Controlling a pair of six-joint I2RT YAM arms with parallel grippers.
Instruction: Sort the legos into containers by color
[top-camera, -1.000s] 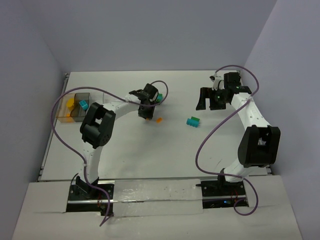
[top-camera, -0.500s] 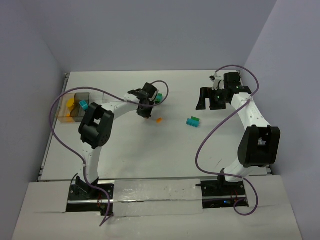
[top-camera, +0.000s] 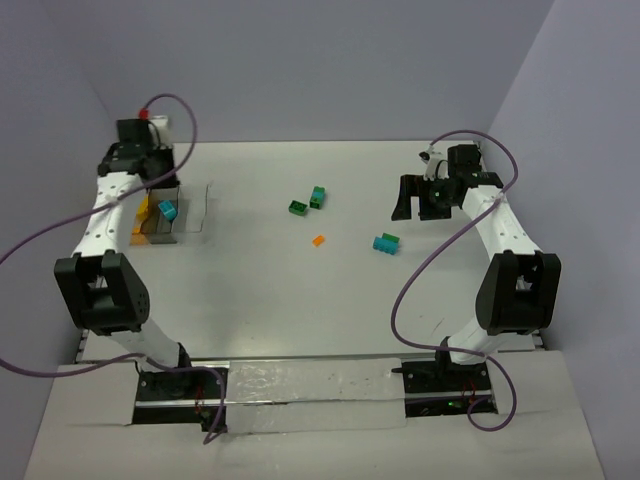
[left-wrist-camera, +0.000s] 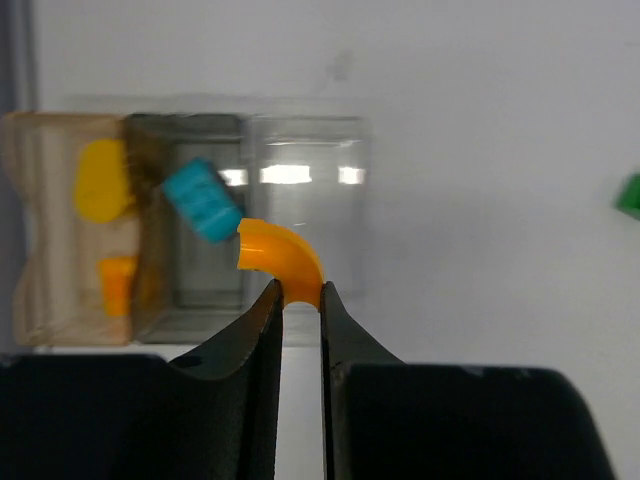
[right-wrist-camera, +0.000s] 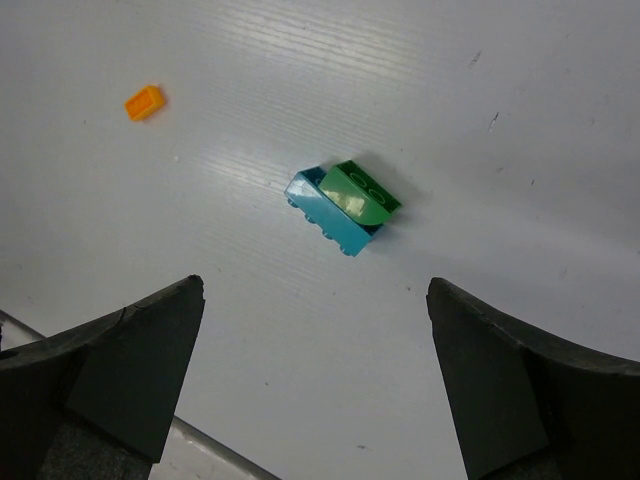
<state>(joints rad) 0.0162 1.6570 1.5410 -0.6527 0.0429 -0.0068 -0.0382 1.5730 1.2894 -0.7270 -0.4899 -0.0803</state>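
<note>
Where the left arm reached toward the far left corner of the table (top-camera: 250, 300), the left gripper (left-wrist-camera: 298, 295) was clamped on an orange curved piece (left-wrist-camera: 281, 262). It pinched the piece by its lower end and held it in front of the trays. From above, the fingertips and that piece were lost under the wrist. The brown-tinted tray (left-wrist-camera: 40, 285) held a yellow piece (left-wrist-camera: 103, 178) and an orange one (left-wrist-camera: 117, 283), both blurred by the wall. A teal piece (left-wrist-camera: 203, 199) sat in a darker smoky stretch beside them; whether that was a separate compartment I could not tell. The clear tray (left-wrist-camera: 340, 220) stood just to its right. A green scrap (left-wrist-camera: 630, 195) was cut off at the frame's edge. Mid-table lay a green brick (top-camera: 297, 207) near a teal brick (top-camera: 318, 196), with a small orange brick (top-camera: 319, 240) apart below them. Further right, a teal block (right-wrist-camera: 325, 220) touched a green rounded piece (right-wrist-camera: 360, 190). The right gripper (right-wrist-camera: 315, 290) hung above them with its jaws spread wide, holding nothing, its fingers cropped by the bottom edge.
</note>
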